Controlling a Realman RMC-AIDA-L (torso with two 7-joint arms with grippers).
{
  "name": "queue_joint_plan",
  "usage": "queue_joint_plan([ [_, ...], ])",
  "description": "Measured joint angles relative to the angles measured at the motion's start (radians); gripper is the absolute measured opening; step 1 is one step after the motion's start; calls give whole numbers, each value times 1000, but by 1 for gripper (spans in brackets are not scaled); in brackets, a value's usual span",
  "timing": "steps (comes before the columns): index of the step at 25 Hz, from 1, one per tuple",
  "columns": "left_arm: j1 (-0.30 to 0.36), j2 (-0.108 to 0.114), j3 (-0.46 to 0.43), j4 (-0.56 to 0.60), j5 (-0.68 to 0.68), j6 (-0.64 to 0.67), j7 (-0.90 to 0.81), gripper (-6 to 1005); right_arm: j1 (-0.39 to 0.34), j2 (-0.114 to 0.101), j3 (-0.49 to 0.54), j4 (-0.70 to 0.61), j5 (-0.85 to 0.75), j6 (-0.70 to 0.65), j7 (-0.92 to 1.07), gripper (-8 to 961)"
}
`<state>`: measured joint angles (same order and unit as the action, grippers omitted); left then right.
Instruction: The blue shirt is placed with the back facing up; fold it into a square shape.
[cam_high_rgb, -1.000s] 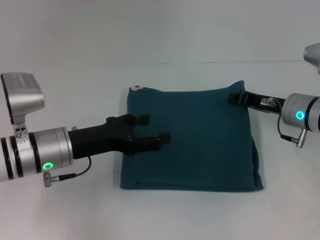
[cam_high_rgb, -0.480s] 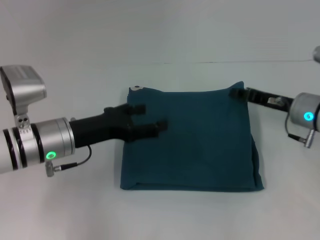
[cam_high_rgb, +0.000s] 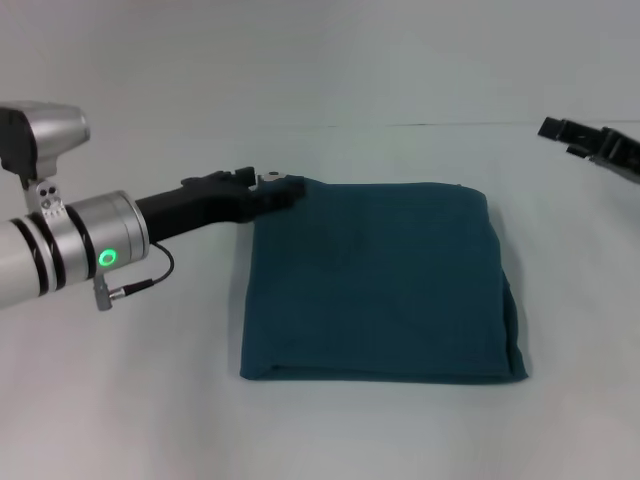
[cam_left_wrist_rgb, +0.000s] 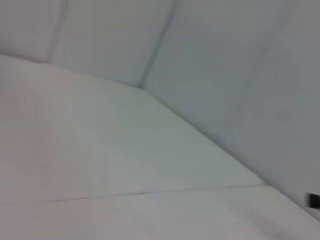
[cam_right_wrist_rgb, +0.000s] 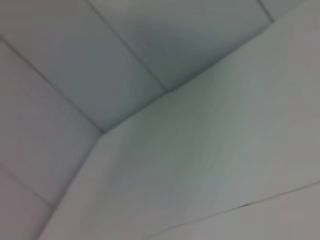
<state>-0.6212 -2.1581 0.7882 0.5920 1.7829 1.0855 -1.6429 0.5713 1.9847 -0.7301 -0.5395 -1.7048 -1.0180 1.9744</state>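
The blue shirt (cam_high_rgb: 378, 280) lies folded square beside the left gripper (cam_high_rgb: 284, 190); finger state unclear. Right gripper (cam_high_rgb: 590, 141) sits well apart, likewise unclear. The left one is probably about to take the shirt's far left corner

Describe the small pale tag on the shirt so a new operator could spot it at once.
Start at the white table and find the blue shirt, folded into a rough square at its middle. Go to the shirt's far corner on the robot's left, where the left gripper sits. The small pale tag lies there, the only light spot on the plain dark fabric.
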Motion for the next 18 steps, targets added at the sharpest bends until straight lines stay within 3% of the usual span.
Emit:
queue_joint_plan([
  [1,-4,0,1,0,0,-15,-19,937,-3,-23,7,-2,0,-71,8,526],
  [4,-10,3,1,0,-1,-47,-61,937,-3,-42,6,-2,-5,-120,27,765],
  [9,-26,4,12,-20,9,-159,-158,936,0,-68,0,-2,-10,-190,61,830],
  [15,-74,18,14,-115,17,-259,-210,936,11,-71,-1,-3,-38,-194,78,825],
  [18,-85,14,14,-136,17,-302,-211,936,19,-72,-3,-3,-60,-194,90,825],
])
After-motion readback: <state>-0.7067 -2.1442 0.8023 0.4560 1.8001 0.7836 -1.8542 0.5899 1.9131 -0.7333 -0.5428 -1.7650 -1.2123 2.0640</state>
